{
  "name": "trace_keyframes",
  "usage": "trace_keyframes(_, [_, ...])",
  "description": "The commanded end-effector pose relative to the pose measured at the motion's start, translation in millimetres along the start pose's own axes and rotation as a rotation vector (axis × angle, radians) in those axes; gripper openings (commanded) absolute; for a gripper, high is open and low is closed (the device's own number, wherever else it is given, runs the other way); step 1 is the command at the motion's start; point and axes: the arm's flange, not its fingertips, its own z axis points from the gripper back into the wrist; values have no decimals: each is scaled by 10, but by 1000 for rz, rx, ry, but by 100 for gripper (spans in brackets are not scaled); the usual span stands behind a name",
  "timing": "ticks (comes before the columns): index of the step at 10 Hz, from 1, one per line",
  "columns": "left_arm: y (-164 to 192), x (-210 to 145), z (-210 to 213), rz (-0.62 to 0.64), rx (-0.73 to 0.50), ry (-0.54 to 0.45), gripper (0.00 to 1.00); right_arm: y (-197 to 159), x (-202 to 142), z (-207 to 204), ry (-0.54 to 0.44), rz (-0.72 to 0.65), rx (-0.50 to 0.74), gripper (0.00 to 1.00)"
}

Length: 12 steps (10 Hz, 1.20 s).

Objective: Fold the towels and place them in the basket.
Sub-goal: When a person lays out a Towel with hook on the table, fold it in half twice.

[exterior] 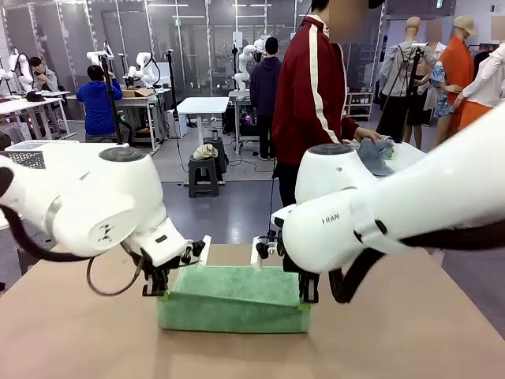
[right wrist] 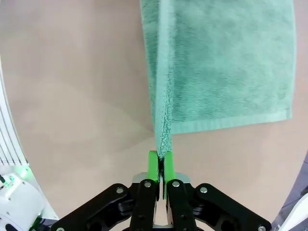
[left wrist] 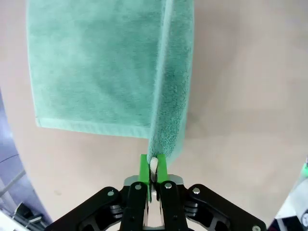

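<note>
left gripper [exterior: 155, 288]: green pads [left wrist: 143, 166] pinching the towel's left corner.
towel [exterior: 233, 298]: mint green, stretched between both grippers in the middle of the table [exterior: 79, 339]; pinched edge raised, the rest lying flat.
right gripper [exterior: 306, 296]: pads pressed tight on the towel's right corner.
person [exterior: 312, 87]: standing at the far side in a red jacket.

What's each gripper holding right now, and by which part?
Both hold the mint green towel: the left gripper and the right gripper each pinch one end of its raised edge.

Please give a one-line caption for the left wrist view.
Left gripper shut on an edge of the mint green towel, one layer raised above the table.
</note>
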Motion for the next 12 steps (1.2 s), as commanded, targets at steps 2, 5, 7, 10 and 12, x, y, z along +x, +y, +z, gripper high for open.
trace_keyframes(2, [607,83,-22,20,-17,78,7,-548,93,97,42,13,-14,5])
trace_keyframes(5, [964,111,-36,35,-36,97,7,-923,201,242,27,28,-21,5])
trace_keyframes(7, [867,49,-32,25,-27,56,7,-815,172,248,11,-2,-30,5])
trace_keyframes(10, [867,49,-32,25,-27,56,7,-815,172,248,11,-2,-30,5])
trace_keyframes(12, [1055,60,-102,29,-62,48,7,-999,197,109,-9,-4,-10,5])
